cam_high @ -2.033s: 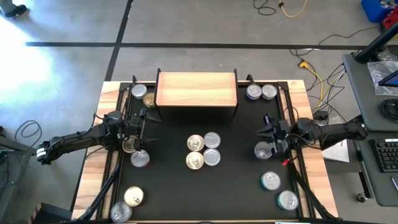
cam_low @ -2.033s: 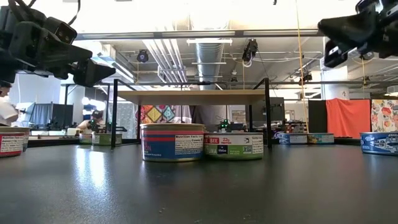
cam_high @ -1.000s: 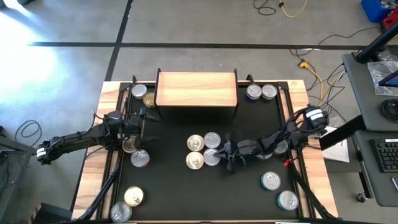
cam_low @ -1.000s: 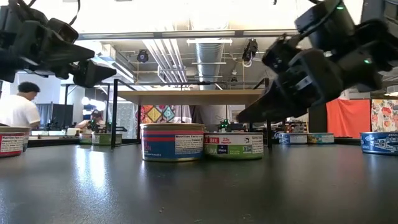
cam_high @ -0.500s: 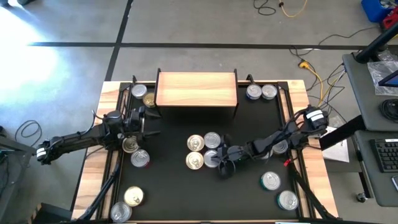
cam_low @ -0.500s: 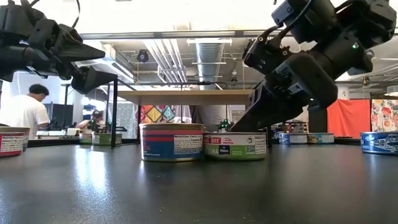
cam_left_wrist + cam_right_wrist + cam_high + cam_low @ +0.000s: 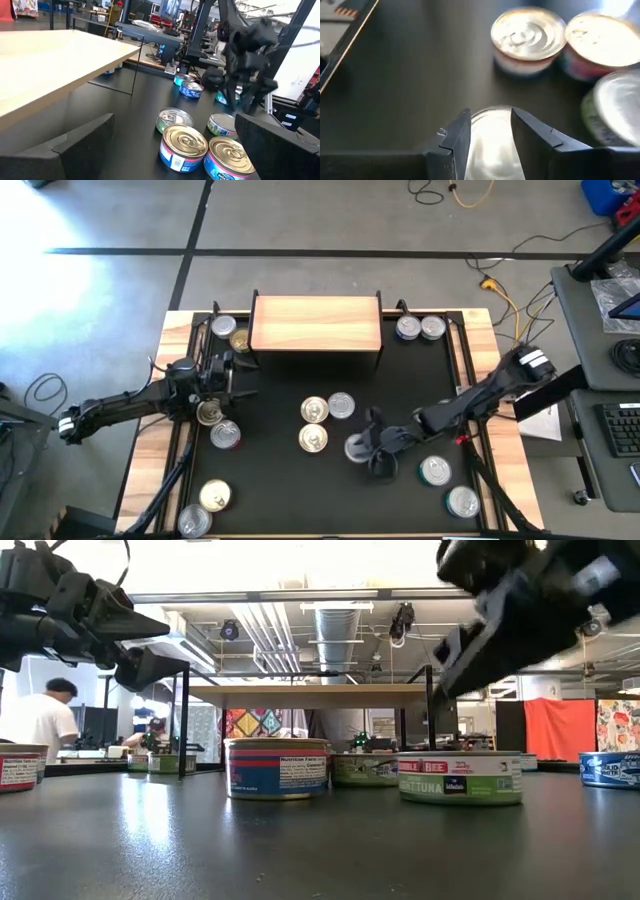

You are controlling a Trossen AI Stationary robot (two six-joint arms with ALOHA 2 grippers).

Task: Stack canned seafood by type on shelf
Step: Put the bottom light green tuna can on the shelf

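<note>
The shelf (image 7: 316, 323), a light-wood board on dark legs, stands at the table's far middle with a bare top. In front of it sit two gold-lidded cans (image 7: 314, 411) (image 7: 314, 438) and a silver-lidded one (image 7: 341, 405). A fourth can (image 7: 357, 448), silver lid and green label (image 7: 460, 783), stands apart toward the near right. My right gripper (image 7: 368, 446) hovers open just above it (image 7: 490, 117), clear of the lid in the low view (image 7: 452, 665). My left gripper (image 7: 240, 375) waits open and level at the left, raised above the table.
Other cans stand in pairs at the far left (image 7: 222, 326), far right (image 7: 420, 328), near left (image 7: 215, 496) and near right (image 7: 434, 471), with two more below the left arm (image 7: 225, 434). The black tabletop has a raised wooden rim (image 7: 150, 450).
My right gripper has gone toward the table's near right, risen and opened. The green-labelled can has slid along the table with it, out of the middle group toward the near right, and now stands by itself.
</note>
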